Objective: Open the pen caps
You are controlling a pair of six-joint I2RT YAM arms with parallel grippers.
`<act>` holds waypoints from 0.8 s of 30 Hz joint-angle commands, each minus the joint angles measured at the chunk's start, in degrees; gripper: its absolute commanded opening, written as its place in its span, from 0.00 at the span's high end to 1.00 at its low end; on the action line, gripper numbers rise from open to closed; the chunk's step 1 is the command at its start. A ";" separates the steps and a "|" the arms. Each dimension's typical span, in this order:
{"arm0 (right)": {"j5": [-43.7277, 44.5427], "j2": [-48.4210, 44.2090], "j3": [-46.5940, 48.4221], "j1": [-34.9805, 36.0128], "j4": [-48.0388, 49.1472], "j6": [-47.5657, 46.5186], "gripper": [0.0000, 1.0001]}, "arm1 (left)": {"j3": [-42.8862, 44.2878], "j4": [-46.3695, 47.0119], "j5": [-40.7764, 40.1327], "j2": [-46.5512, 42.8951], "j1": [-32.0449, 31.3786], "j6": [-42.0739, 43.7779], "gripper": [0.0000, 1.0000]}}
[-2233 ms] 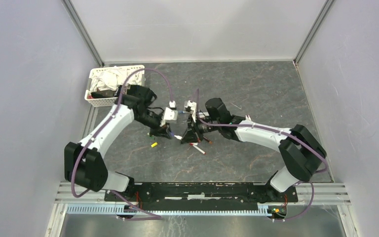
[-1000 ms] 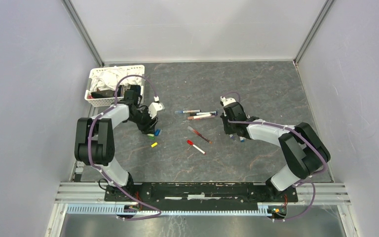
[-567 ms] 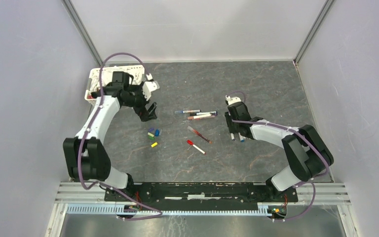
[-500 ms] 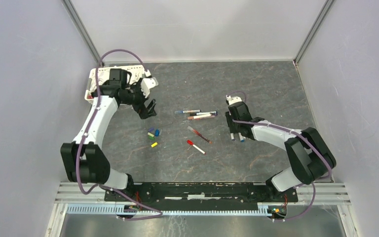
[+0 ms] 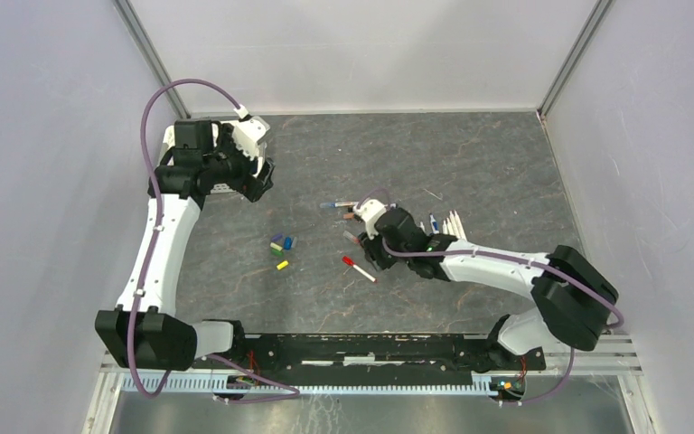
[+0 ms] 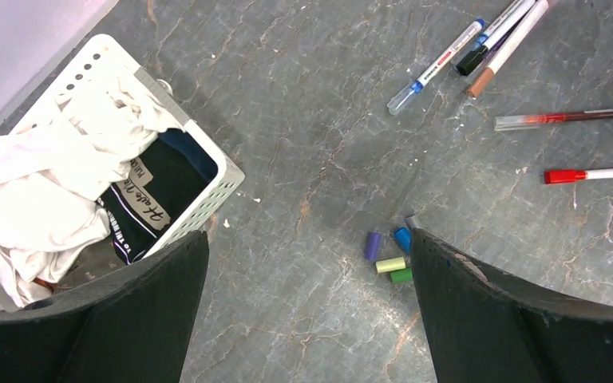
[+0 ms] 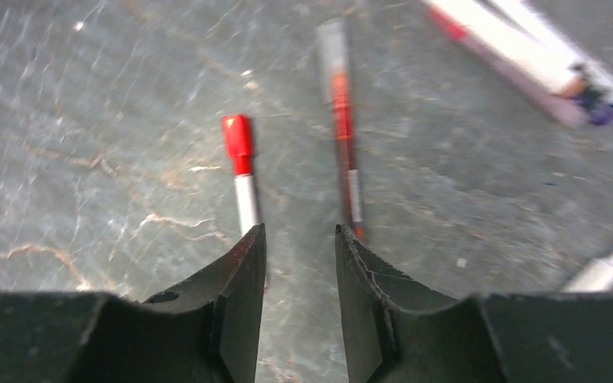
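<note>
White basket [image 6: 207,199] of cloths sits far left. My L gripper [image 6: 303,263] hangs just beside it, fingers spread wide, nothing in them. Loose pen caps [image 6: 391,255] lie bunched on the grey table [image 6: 303,120], ctr-left, with the pens [image 6: 479,48] scattered to their right. R gripper [image 7: 299,239] sits low by a red-capped pen [image 7: 239,159], fingers a narrow gap apart, empty.

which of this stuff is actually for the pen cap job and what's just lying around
For the job:
- pens in the far cluster
- red-capped pen
- loose caps, already off

Just lying about:
- white basket
- cloths inside it
</note>
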 commanded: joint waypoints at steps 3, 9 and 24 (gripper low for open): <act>-4.19 6.17 1.94 4.50 3.02 -2.50 0.57 | -1.16 -0.37 1.64 -0.79 0.00 -3.12 0.00; -5.89 9.95 2.18 5.13 3.15 -2.67 0.57 | -2.75 -0.88 4.71 -0.59 0.06 -3.59 0.00; -15.32 5.71 3.04 4.69 3.74 -5.16 1.00 | -23.11 -2.70 20.23 -5.86 -4.15 12.20 0.00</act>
